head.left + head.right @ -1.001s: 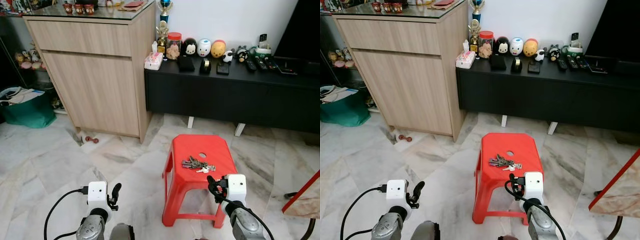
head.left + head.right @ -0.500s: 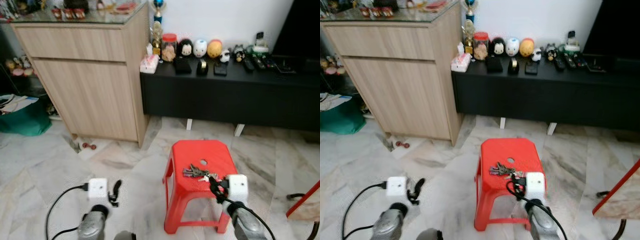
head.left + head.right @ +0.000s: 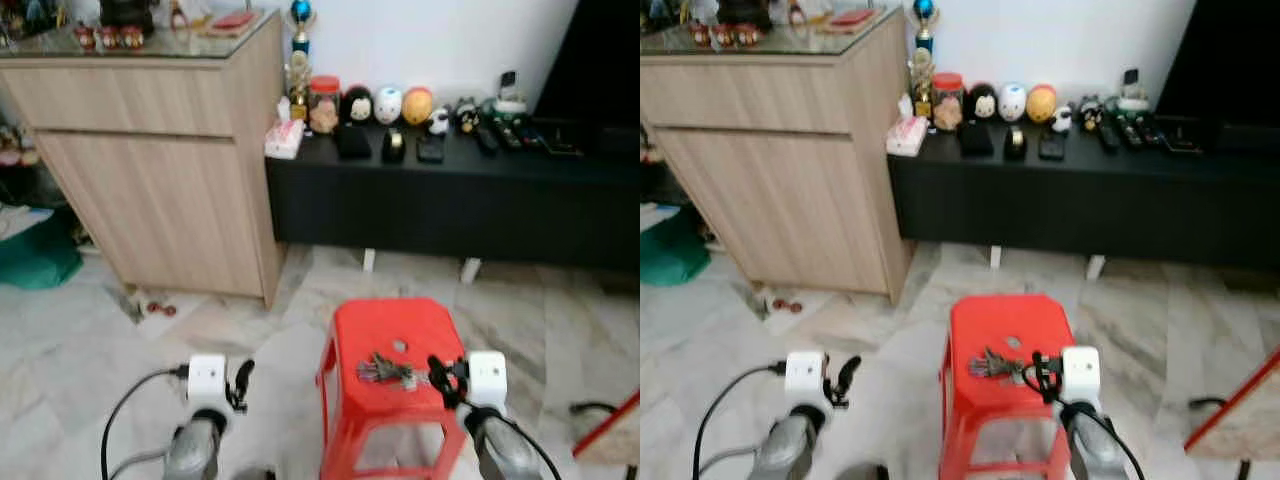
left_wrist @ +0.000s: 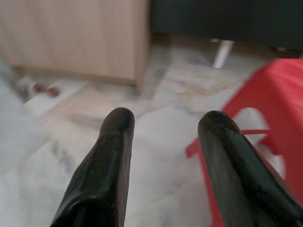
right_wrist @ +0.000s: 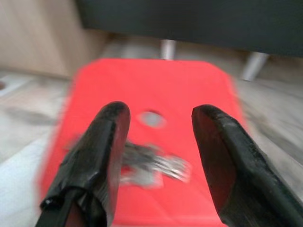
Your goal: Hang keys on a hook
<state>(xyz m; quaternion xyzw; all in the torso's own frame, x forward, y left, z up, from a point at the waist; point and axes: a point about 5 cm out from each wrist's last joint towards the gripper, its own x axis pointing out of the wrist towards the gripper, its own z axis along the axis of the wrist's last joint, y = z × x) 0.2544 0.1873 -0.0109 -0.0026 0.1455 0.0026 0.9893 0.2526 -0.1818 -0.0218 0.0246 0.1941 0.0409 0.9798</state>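
Keys (image 3: 388, 372): lying loose on the top of the red stool (image 3: 345, 330), toward its near edge, beside the hole in the seat. Not gripped by anything.
Right gripper (image 5: 158, 142): empty, fingers spread wide; it hovers just short of the keys on their right side, aimed mostly forward over the stool.
Left gripper (image 4: 163, 127): empty, fingers apart, held over the marble floor (image 3: 60, 340) to the left of the stool; not at work.
Change: over the last second the whole view has shifted and blurred, and the stool now sits closer and lower in the head views. This is the robot stepping in, not the stool moving. The right gripper has stayed about level with the keys.
Meaning: approach looks nearly complete; the keys appear within reach. Pickup not yet begun.
Hook: none can be made out; cabinet (image 3: 150, 160) and black sideboard (image 3: 450, 195) stand behind.
Risk: flat, splayed keys may slide under closing fingers.
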